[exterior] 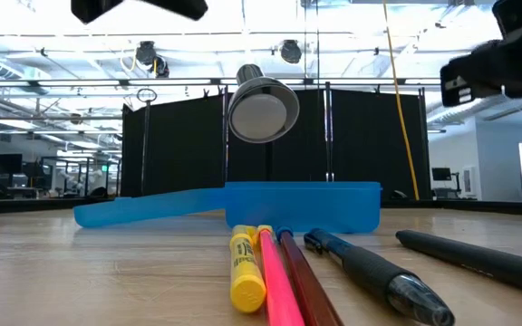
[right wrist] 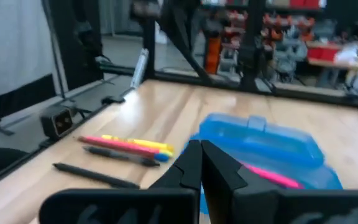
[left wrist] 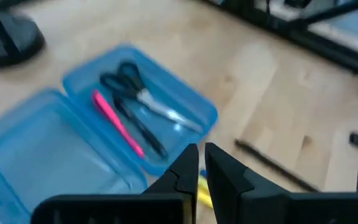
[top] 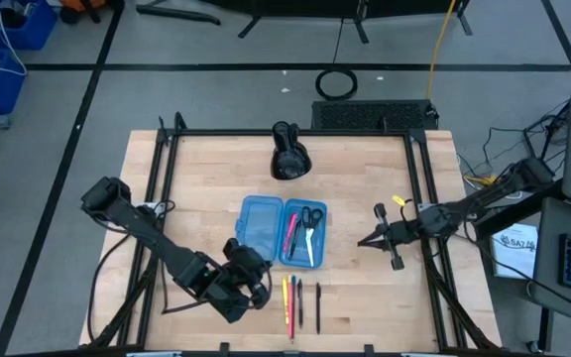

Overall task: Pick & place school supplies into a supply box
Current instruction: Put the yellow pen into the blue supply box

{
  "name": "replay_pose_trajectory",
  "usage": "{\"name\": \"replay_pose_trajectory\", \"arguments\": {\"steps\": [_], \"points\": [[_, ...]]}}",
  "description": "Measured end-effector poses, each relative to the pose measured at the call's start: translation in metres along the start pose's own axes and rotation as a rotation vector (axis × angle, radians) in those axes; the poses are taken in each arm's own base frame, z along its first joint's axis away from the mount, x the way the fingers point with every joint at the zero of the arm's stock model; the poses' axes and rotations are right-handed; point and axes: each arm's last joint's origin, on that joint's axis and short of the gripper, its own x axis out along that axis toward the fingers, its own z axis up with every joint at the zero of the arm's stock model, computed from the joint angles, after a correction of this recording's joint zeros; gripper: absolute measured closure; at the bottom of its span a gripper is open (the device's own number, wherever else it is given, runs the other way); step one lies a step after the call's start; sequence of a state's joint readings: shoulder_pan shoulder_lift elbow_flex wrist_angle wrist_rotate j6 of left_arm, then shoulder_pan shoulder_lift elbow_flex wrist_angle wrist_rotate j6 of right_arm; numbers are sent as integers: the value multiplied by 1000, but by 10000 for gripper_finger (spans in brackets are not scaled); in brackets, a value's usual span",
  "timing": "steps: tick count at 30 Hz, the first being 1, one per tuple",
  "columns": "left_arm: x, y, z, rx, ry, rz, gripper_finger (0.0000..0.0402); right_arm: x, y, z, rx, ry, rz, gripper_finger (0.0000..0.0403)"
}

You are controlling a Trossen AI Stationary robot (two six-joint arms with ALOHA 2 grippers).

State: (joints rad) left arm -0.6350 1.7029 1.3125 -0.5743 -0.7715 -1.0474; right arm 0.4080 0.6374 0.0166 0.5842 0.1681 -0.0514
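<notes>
The translucent blue supply box [top: 284, 230] lies open mid-table. Its right half holds black-handled scissors [left wrist: 126, 81], a pink pen [left wrist: 117, 121] and a black pen [left wrist: 138, 127]; its left half [top: 261, 223] is bare. Several pens and pencils [top: 300, 300] lie side by side on the wood between the box and the near edge: yellow [exterior: 246, 267], pink, reddish and two black [exterior: 379, 272]. My left gripper [top: 253, 281] is shut and hovers just left of those pens, above the table. My right gripper [top: 363, 241] is shut too, in the air to the right of the box.
A bulky black lamp-like object [top: 287, 154] stands behind the box near the far edge. Black frame rails [top: 419, 198] run along the table's left and right sides. Bare wood lies to the right of the box and the loose pens.
</notes>
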Motion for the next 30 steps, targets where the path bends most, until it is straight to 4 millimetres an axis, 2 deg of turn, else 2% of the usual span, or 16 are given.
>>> {"name": "replay_pose_trajectory", "arguments": {"steps": [5,10,14,18,24,27,30], "points": [[24,-12,-25,11,151,-58,369,-4,-11,1,-25,-2,-45,403],[45,-28,-51,-17,168,-115,369,-6,-22,-1,0,17,-2,403],[53,-33,-63,-130,183,-113,369,-6,-28,-2,70,23,27,403],[59,-31,-74,-205,251,-83,369,-6,-24,2,106,-15,91,403],[62,-30,-73,-261,316,-87,369,-6,-21,11,21,-113,85,403],[62,-29,-69,-269,311,-93,369,-9,-24,21,-39,-227,86,403],[65,-28,-65,-276,304,-91,369,-10,-34,21,-67,-229,59,403]]}}
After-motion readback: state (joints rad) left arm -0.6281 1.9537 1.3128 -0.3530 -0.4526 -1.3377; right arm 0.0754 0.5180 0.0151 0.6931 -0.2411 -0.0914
